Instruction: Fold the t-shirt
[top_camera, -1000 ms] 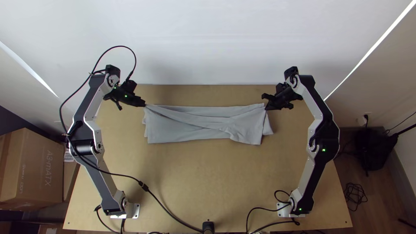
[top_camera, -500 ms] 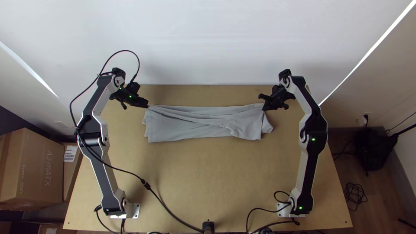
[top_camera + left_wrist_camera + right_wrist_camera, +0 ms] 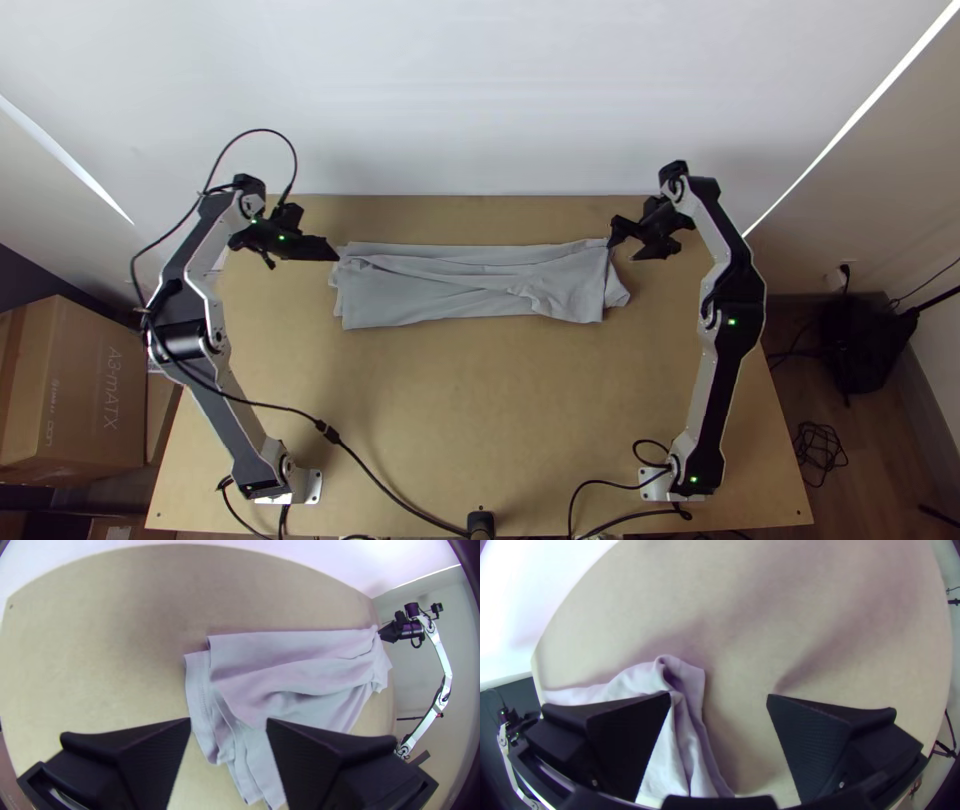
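T-shirt [image 3: 450,291] lies in a rumpled strip, lengthwise fold apparently laid — left gripper [image 3: 228,721] and right gripper [image 3: 719,696] open, empty, near its far corners — next, likely, a crosswise fold.

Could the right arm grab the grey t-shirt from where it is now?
Probably yes: its claw is open right beside the far right corner of the grey t-shirt, and nothing seems to block the way.
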Motion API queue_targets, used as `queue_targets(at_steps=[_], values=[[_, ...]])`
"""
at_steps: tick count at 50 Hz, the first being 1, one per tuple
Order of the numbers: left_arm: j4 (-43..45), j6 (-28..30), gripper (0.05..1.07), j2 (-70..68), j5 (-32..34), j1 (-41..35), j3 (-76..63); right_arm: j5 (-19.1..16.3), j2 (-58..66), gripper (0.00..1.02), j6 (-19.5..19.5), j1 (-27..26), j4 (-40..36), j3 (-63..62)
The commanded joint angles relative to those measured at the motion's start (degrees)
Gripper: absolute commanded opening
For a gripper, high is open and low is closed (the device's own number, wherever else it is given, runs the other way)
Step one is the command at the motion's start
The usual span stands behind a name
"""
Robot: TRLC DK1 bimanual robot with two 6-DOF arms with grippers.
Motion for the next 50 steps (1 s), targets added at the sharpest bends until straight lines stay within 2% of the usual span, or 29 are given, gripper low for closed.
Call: queue_targets(at_steps=[1,10,13,18,24,32,36,43,50], values=[[-0.1,1.5,1.0,-5.4,2.2,1.8,-4.1,0.4,-7.4,0.99,0.9,-1.5,0.8,-2.9],[-0.5,3.7,1.0,-9.7,7.9,5.4,-9.9,0.4,-13.9,0.99,0.9,-1.9,0.8,-8.4],[-1.0,4.5,1.01,-10.3,10.3,6.6,-11.4,-0.9,-16.0,0.99,1.0,-2.0,0.8,-10.1],[-0.9,5.0,1.01,-10.8,12.5,7.9,-14.4,-8.2,-19.2,0.99,2.6,-3.0,0.8,-12.0],[1.4,5.3,1.01,-10.5,13.5,8.4,-18.4,-20.7,-22.5,0.99,5.3,-4.8,1.0,-13.6],[6.1,4.3,1.01,-9.9,13.5,8.5,-21.5,-27.9,-27.8,0.99,8.6,-5.8,5.0,-16.8],[9.2,2.8,1.01,-9.2,13.5,8.0,-22.4,-30.1,-30.8,0.99,10.8,-6.1,8.4,-19.0],[13.6,-0.4,1.02,-7.2,13.1,6.3,-23.3,-32.5,-34.3,0.99,12.5,-6.7,9.8,-19.3],[19.8,-3.5,1.02,-5.9,9.4,3.1,-25.3,-32.8,-37.0,0.99,13.7,-6.9,10.4,-19.4]])
